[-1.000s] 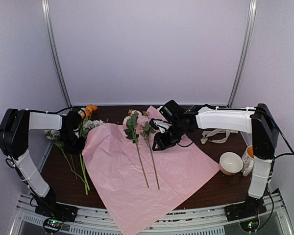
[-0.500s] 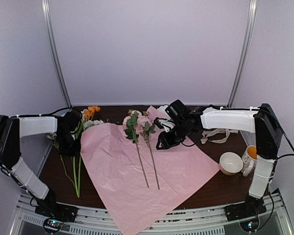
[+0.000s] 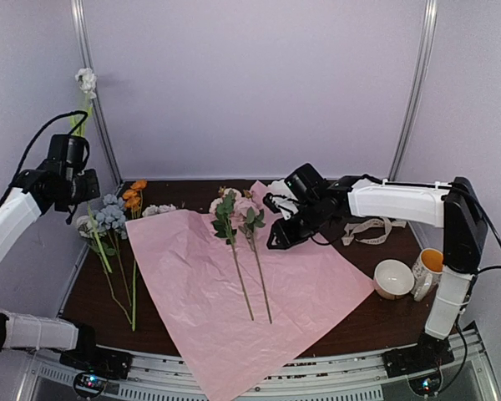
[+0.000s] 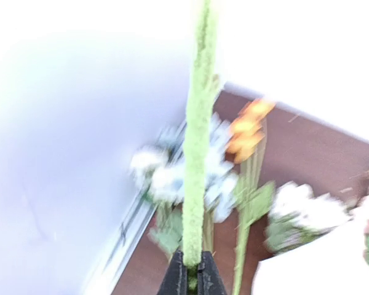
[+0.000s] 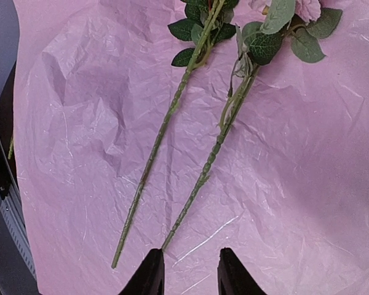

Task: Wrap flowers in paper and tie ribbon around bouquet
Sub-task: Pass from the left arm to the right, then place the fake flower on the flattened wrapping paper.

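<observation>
- Dark tabletop (image 3: 363,322) inside a pale booth carries the paper (image 3: 225,292). The sheet is spread across the middle of the top view, with two stems (image 3: 252,276) lying on it, leaves and blooms toward the back.
- Your left jaws are clamped on one flower (image 4: 197,153) by its stem. It is held high at the upper left with its white bloom (image 3: 85,80) uppermost. The other flowers (image 3: 113,219) lie just off the paper's left edge.
- Your right jaws stand partly open and empty, hovering over the paper just right of the two stems.
- Over at the right, the ribbon (image 3: 366,230) lies behind the right arm, untouched.
- The step in hand looks like bringing the held flower to join the pair. Swing it across slowly, since a thin stem will sway. Lay it parallel to the two, heads level and stem ends together.
- Set it down before you release. Avoid dragging the paper, which looks light and likely to slide or crumple.
</observation>
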